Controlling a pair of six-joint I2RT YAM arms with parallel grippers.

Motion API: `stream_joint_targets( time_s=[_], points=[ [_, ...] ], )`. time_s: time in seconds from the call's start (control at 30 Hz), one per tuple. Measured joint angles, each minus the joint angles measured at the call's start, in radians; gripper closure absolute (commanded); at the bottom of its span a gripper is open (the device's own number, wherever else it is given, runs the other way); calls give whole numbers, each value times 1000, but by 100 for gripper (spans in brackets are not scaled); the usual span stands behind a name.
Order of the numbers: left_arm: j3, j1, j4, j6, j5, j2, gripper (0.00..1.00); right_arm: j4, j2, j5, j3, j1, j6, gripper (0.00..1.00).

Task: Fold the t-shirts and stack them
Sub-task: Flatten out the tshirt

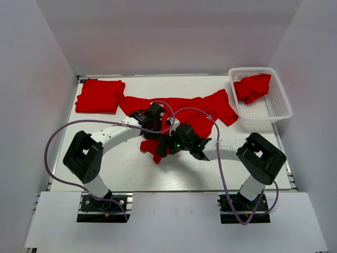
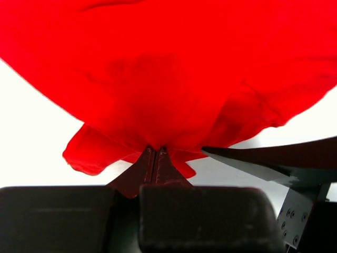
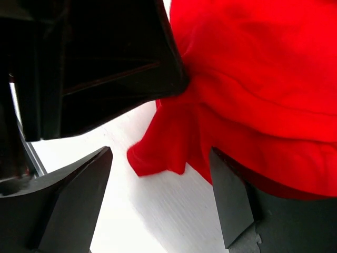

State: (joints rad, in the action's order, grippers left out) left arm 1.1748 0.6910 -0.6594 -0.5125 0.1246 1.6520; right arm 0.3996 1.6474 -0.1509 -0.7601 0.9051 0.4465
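A red t-shirt (image 1: 202,112) lies spread across the middle of the table, its near part bunched up (image 1: 152,150) between the two arms. My left gripper (image 1: 149,130) (image 2: 155,151) is shut on a pinch of this t-shirt (image 2: 174,79), and the cloth hangs out from its tips. My right gripper (image 1: 165,148) (image 3: 160,157) is open right beside it. A loose corner of the t-shirt (image 3: 158,155) lies between its fingers (image 3: 224,184), apart from both. A folded t-shirt (image 1: 99,96) lies at the far left. Another crumpled t-shirt (image 1: 253,87) sits in the basket.
The white mesh basket (image 1: 274,108) stands at the far right corner of the table. The left gripper's black body (image 3: 95,63) fills the upper left of the right wrist view, very near the right fingers. White walls enclose the table on three sides.
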Motion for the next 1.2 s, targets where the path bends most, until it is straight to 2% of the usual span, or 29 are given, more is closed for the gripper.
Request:
stream_joint_targets(
  time_s=[0.3,0.4,0.47,0.53,0.87,1.0,1.2],
  points=[
    [-37,-6,15,-27,-17,-13,100,102,27,122,-3,60,63,31],
    [-55,-18,24,-29,-13,-22,100,113,50,143,-21,75,71,36],
    [-63,-25,28,-30,-7,-26,100,117,63,163,-32,86,77,45],
    [-69,-27,41,-32,-2,-29,100,118,68,179,-37,97,87,49],
    [-88,-42,77,-52,12,-45,100,126,93,253,-62,121,137,52],
    [-88,-43,101,-65,21,-53,100,130,94,299,-67,131,157,61],
    [-89,-46,118,-79,27,-67,100,133,93,351,-78,143,167,59]
  ],
)
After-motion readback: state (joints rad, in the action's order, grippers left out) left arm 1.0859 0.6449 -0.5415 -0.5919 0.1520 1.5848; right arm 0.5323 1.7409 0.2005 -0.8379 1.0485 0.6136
